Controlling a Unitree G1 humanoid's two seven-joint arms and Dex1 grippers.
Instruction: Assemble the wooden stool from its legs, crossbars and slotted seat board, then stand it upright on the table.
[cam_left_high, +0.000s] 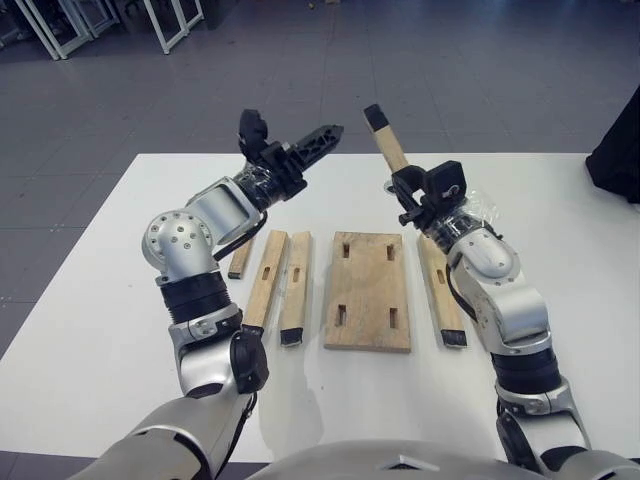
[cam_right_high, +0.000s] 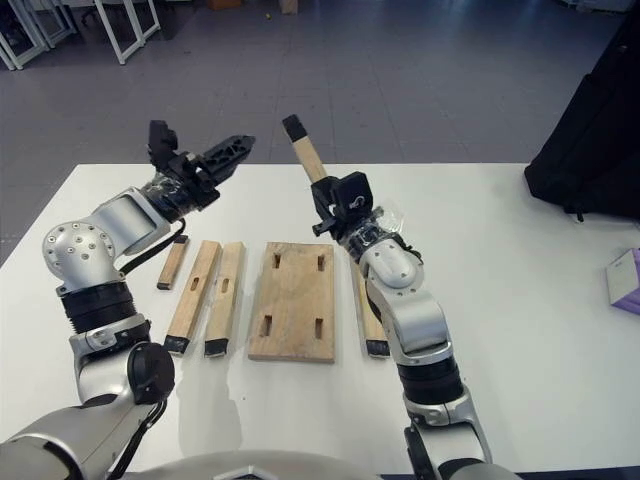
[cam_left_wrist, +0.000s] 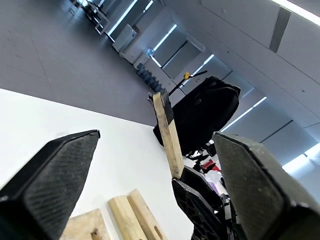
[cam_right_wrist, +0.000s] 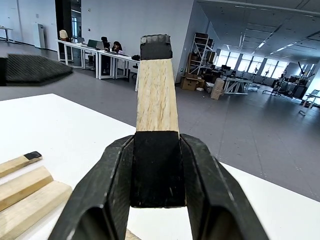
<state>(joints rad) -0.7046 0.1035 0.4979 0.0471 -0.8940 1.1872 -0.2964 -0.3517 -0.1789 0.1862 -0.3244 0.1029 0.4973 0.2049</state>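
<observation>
1. I saw a gray floor (cam_left_high: 450, 70) spread out far ahead of me.
2. White metal frames (cam_left_high: 157, 30) stood on that floor, far off on my left.
3. A big black bag (cam_right_high: 590, 120) sat on my right.
4. A small purple box (cam_right_high: 626, 281) lay near the bag, closer to me.
5. Long white desks (cam_right_wrist: 82, 47) stood at the back of the room.
6. Long lights (cam_left_wrist: 300, 15) shone on the ceiling.
</observation>
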